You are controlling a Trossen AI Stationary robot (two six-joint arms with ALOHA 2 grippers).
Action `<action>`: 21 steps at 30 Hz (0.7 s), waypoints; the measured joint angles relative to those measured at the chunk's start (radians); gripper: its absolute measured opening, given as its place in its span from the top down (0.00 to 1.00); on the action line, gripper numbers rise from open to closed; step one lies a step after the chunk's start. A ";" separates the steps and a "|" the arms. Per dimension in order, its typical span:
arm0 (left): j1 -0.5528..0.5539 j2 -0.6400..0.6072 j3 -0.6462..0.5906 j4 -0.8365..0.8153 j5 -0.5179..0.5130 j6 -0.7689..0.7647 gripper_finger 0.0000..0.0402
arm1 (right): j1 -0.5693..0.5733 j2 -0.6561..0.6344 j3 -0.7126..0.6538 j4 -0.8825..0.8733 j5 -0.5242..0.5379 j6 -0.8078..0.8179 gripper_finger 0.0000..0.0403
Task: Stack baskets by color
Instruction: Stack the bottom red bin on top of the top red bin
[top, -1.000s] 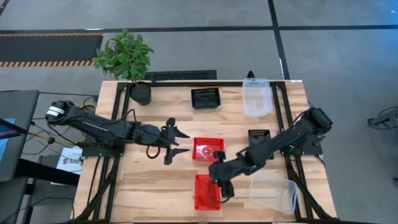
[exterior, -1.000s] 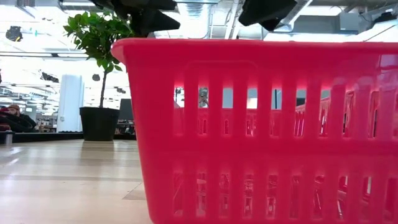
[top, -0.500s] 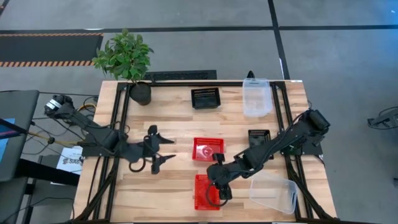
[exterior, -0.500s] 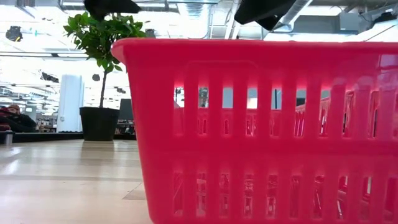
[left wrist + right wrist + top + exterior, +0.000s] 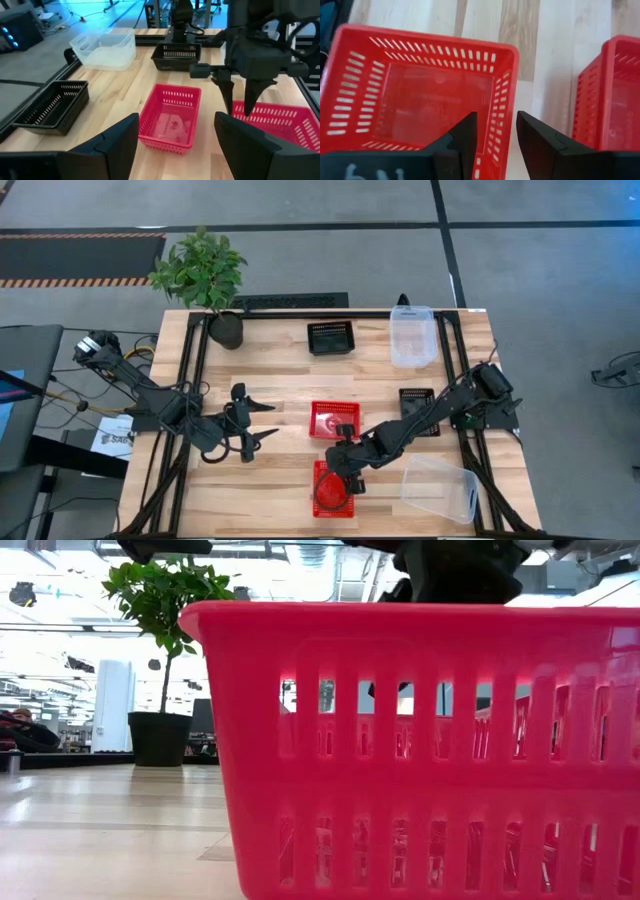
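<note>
Two red baskets rest bottom-down on the wooden table: one at mid-table [image 5: 335, 420], one near the front edge [image 5: 333, 492]. My right gripper [image 5: 495, 117] is open, pointing down over the near red basket. One finger is inside its far short wall [image 5: 509, 95], the other outside. My left gripper [image 5: 272, 420] hovers open left of the mid-table red basket, holding nothing. Two black baskets [image 5: 331, 337] [image 5: 417, 399] and two clear bins [image 5: 412, 335] [image 5: 440, 488] stand apart on the table. My right gripper stands astride the near red basket's far short wall [image 5: 260, 111], coming from above. I cannot tell whether either finger touches the wall. The basket stays flat on the table.
A potted plant [image 5: 222, 320] stands at the far left corner. Black rails [image 5: 190, 380] run along the table's left and right sides. Bare wood lies at the near left, in front of my left gripper.
My left gripper has drawn back from the mid-table red basket toward the table's left edge and swung round, staying open. My right gripper has come down over the near red basket, so that one finger now reaches inside it.
</note>
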 joint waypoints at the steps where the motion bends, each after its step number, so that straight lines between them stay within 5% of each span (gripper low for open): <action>1: 0.000 0.000 0.000 0.000 0.001 0.004 0.39 | -0.004 0.000 0.000 0.004 0.001 0.000 0.61; 15: 0.001 0.000 0.000 -0.012 0.001 0.016 0.39 | -0.011 0.073 0.001 0.030 0.020 0.033 0.63; 21: 0.001 0.001 -0.001 -0.020 0.003 0.007 0.39 | -0.012 0.076 0.001 0.045 -0.015 0.059 0.73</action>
